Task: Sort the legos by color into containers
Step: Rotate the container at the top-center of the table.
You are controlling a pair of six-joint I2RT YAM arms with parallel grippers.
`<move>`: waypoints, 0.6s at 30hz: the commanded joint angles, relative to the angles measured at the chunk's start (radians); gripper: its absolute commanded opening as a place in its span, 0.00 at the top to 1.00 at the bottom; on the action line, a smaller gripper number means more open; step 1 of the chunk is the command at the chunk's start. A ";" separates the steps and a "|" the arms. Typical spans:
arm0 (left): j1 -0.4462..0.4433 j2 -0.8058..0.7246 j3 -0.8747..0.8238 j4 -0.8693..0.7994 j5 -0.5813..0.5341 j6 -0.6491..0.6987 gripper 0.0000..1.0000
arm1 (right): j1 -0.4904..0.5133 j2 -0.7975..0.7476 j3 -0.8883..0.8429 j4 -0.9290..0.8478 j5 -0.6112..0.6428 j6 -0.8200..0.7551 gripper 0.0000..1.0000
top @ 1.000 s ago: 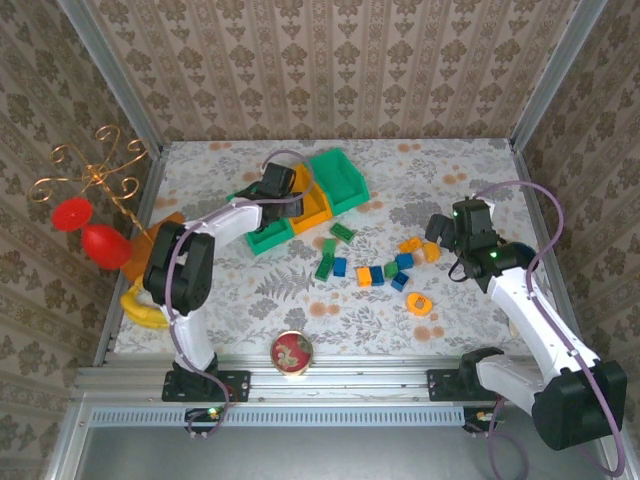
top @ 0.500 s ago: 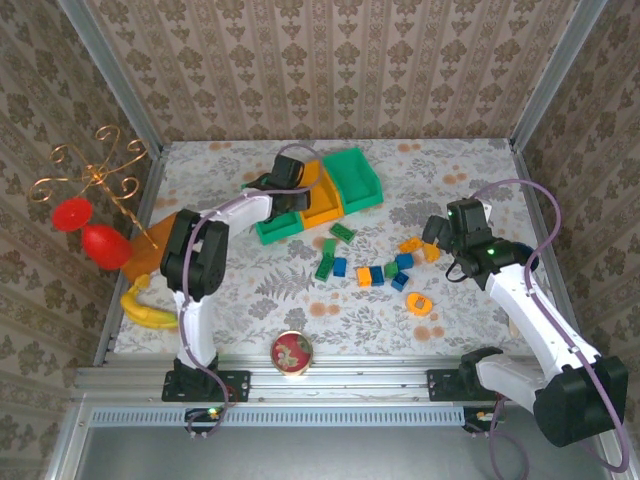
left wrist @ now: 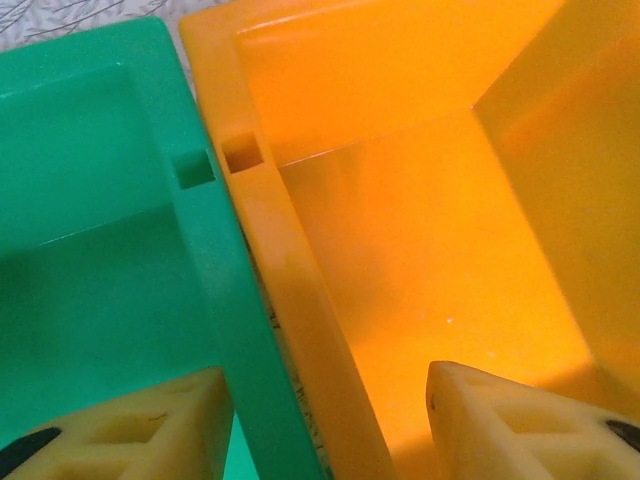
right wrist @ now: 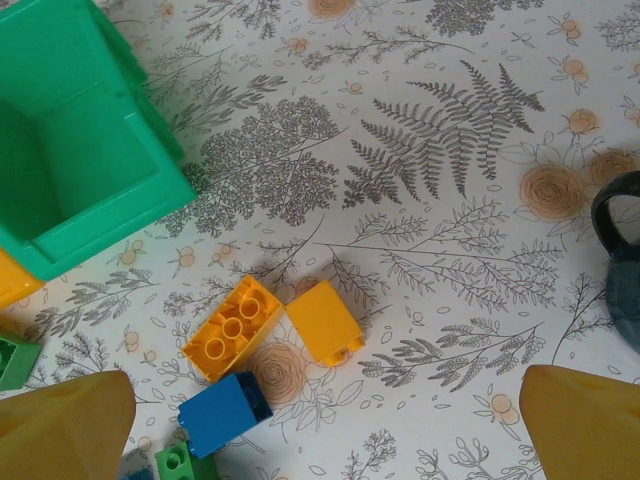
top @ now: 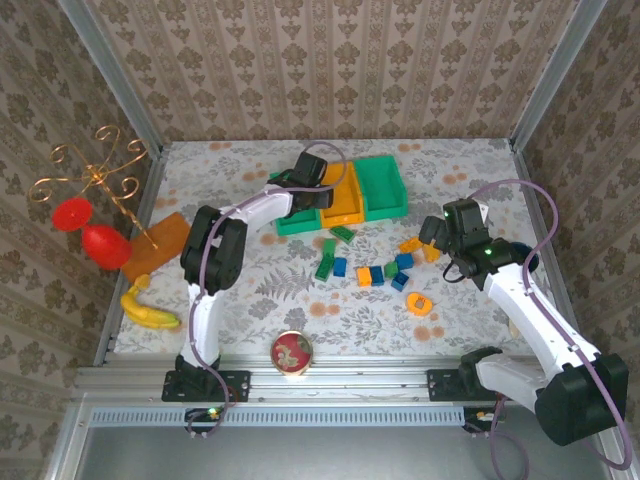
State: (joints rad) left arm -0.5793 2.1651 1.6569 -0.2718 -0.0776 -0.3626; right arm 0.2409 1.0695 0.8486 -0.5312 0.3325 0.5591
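Left gripper (top: 312, 186) has dragged the containers (top: 384, 188) right, from upper left of centre to upper centre of the top view.
Its fingers, wider a second ago, now straddle the touching walls of the green bin (left wrist: 215, 300) and orange bin (left wrist: 290, 290). The bins now sit nearer the legos (top: 370, 270), which lie loose mid-frame on the table, none sorted yet. Right gripper (right wrist: 320, 430) holds nothing: fingers wide apart above the orange bricks (right wrist: 232, 328). It looks ready to pick.
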 commanded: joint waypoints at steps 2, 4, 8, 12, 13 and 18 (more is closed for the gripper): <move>-0.030 0.048 0.075 -0.048 0.012 0.003 0.47 | 0.011 0.021 0.007 -0.018 0.001 0.033 0.00; -0.034 0.068 0.105 -0.056 0.013 0.006 0.47 | 0.015 0.024 0.007 -0.019 0.000 0.037 0.00; -0.034 0.111 0.175 -0.084 0.012 0.016 0.47 | 0.018 0.029 0.006 -0.025 -0.004 0.046 0.00; -0.034 0.152 0.244 -0.105 0.022 0.026 0.46 | 0.021 0.030 0.001 -0.017 -0.007 0.051 0.00; -0.034 0.160 0.257 -0.108 0.024 0.029 0.47 | 0.021 0.031 0.001 -0.016 -0.008 0.051 0.00; -0.036 0.197 0.323 -0.125 0.032 0.030 0.46 | 0.022 0.033 -0.009 0.003 -0.019 0.045 0.00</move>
State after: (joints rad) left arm -0.6121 2.3405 1.9289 -0.3676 -0.0666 -0.3611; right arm 0.2546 1.0950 0.8482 -0.5308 0.3283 0.5842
